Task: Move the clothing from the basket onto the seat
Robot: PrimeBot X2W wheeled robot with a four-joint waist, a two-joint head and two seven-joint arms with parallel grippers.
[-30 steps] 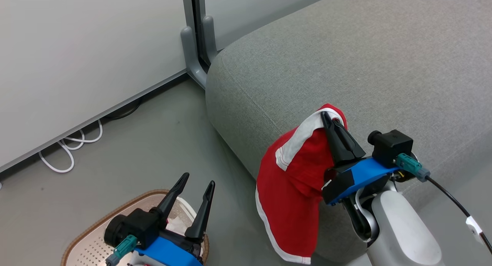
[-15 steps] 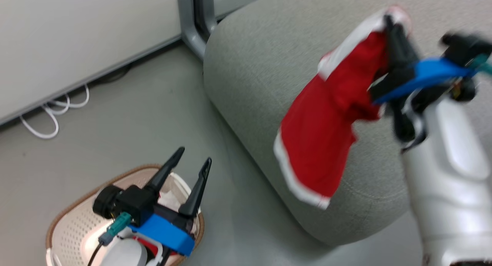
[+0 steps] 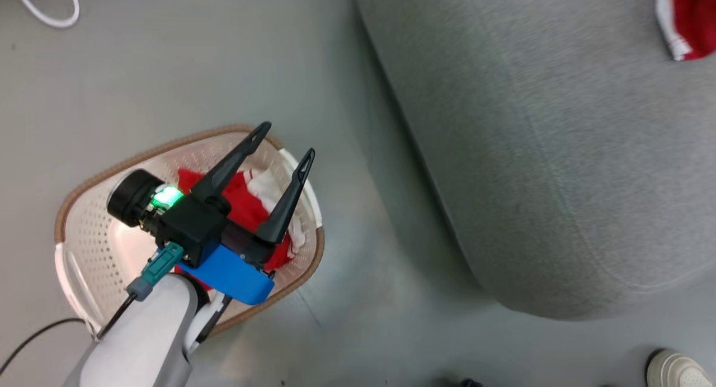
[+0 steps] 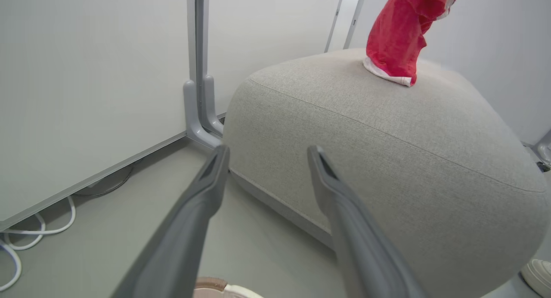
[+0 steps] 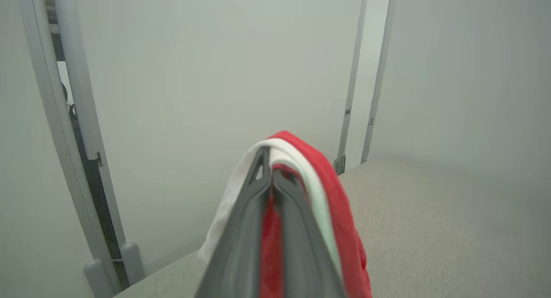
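Pinched red garment (image 5: 344,207) in clamped right tool (image 5: 267,160) with hem brushing seat (image 4: 387,138) top, well in from near edge; held left tool (image 3: 285,141) splayed wide above clothing (image 3: 246,208) in basket (image 3: 184,138); judged fuller lowering before release best.

A cream perforated basket (image 3: 89,230) with a brown rim stands near a big grey sofa (image 3: 559,152), red and white clothes (image 3: 246,208) crumpled inside. A red garment (image 4: 398,31) with white trim hangs, hem touching the sofa's top.
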